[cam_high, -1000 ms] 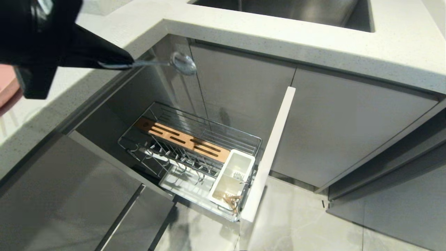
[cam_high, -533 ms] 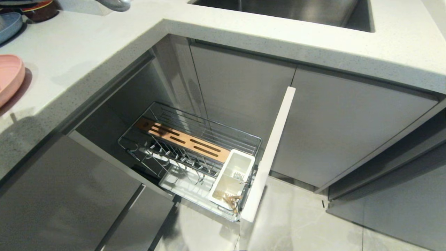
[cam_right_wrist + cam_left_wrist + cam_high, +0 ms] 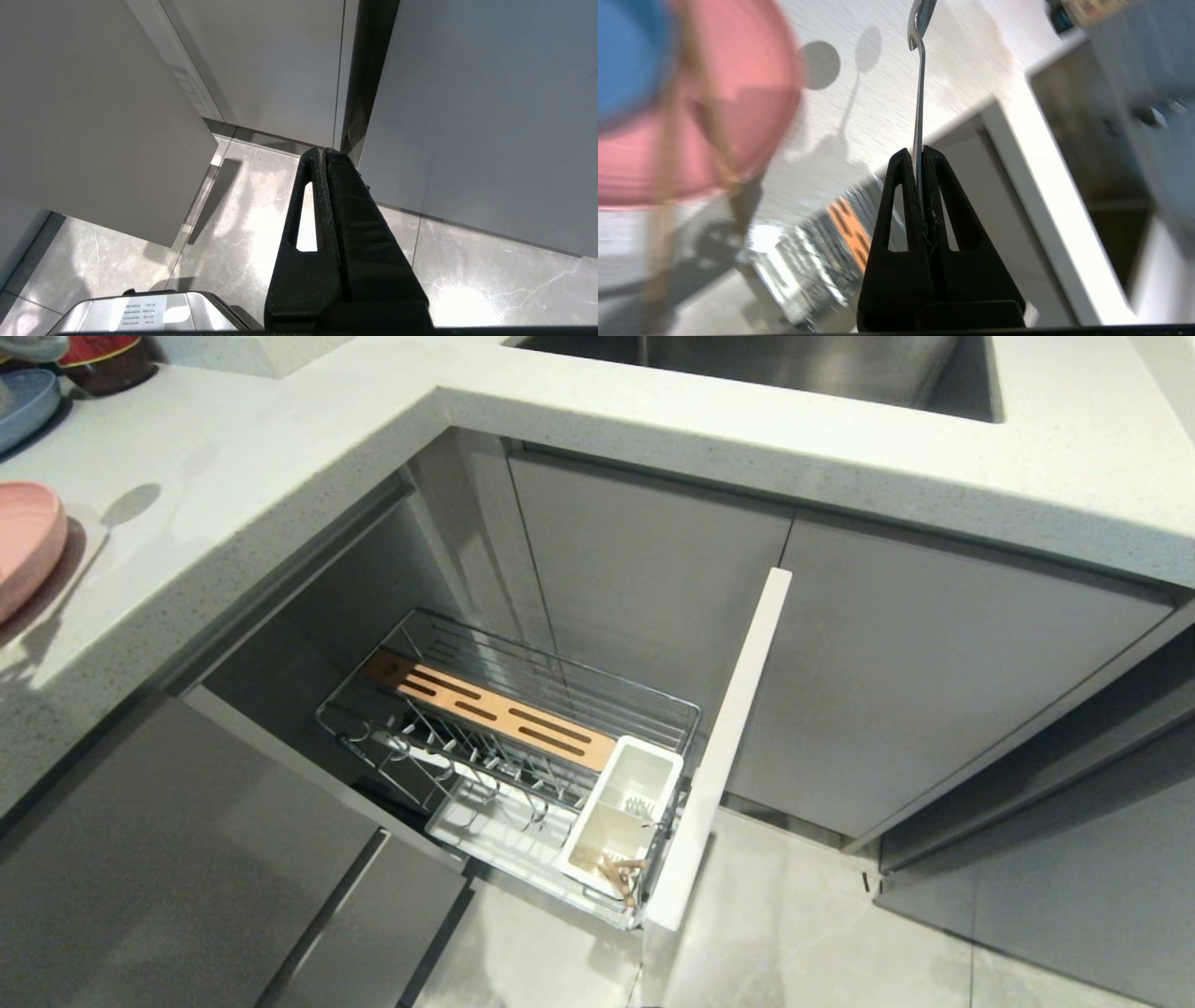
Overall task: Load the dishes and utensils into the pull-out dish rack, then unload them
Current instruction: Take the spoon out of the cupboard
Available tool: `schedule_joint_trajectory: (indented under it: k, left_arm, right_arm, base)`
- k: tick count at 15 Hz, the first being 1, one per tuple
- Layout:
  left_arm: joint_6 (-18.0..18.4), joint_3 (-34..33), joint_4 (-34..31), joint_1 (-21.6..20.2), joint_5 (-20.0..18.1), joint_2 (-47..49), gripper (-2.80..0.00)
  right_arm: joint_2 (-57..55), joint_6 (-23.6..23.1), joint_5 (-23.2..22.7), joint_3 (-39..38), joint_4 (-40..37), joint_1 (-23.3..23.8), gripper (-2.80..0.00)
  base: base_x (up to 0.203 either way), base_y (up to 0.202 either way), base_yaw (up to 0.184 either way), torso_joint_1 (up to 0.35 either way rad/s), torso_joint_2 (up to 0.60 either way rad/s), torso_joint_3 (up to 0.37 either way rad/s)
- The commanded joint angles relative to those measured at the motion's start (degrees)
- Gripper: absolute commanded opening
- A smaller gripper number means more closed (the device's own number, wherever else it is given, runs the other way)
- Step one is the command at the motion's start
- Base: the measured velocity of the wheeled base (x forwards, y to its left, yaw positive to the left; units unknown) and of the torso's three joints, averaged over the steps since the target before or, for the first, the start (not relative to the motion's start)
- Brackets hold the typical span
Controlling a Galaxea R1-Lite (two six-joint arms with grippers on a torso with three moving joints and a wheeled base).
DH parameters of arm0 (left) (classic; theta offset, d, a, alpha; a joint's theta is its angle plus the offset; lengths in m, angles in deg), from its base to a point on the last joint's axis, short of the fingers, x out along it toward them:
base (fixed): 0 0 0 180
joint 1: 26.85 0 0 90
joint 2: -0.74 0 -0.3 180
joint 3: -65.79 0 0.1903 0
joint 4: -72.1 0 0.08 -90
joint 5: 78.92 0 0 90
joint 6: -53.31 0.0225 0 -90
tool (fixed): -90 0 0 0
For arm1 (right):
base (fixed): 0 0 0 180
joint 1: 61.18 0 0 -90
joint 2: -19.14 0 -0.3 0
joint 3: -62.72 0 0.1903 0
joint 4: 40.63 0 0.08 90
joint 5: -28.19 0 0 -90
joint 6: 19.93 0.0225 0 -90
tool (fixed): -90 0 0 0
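Both grippers are closed: the left gripper point(image 3: 920, 151) pinches the spoon point(image 3: 918, 93) by its handle above the counter point(image 3: 887, 98), the right gripper point(image 3: 322, 151) hangs empty near the floor point(image 3: 243, 224).

bright overhead light, spoon shadow on counter point(image 3: 233, 457), left wrist view motion-blurred

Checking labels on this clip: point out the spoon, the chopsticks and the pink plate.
spoon point(image 3: 919, 93): left wrist view, on its handle above the gripper.
chopsticks point(image 3: 618, 875): head view, on their ends in the utensil box.
pink plate point(image 3: 26, 543): head view, on its rim at the counter's edge.
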Motion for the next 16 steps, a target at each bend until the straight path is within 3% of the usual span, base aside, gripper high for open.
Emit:
schedule_joint_trajectory:
  k: [1, 6, 13, 16]
  left_arm:
    - [1.3, -5.1, 2.3, -7.4, 0.2, -3.1, -2.8]
    - [7.2, -20.0, 15.1, -16.1, 0.4, -7.1, -2.8]
    - [17.1, -42.6, 39.5, -21.5, 0.2, -14.9, -2.8]
    - [17.5, -47.1, 41.4, -21.8, 0.1, -16.1, -2.8]
  right_arm:
    - [0.2, 0.0, 0.0, 0.0, 0.0, 0.0, -2.8]
    - [0.2, 0.0, 0.0, 0.0, 0.0, 0.0, -2.8]
    - [0.2, 0.0, 0.0, 0.0, 0.0, 0.0, -2.8]
    - [0.2, 0.0, 0.0, 0.0, 0.0, 0.0, -2.8]
  base:
    - [0.0, 0.0, 0.0, 0.0, 0.0, 0.0]
    - [0.0, 0.0, 0.0, 0.0, 0.0, 0.0]
    - [0.0, 0.0, 0.0, 0.0, 0.0, 0.0]
    - [0.0, 0.0, 0.0, 0.0, 0.0, 0.0]
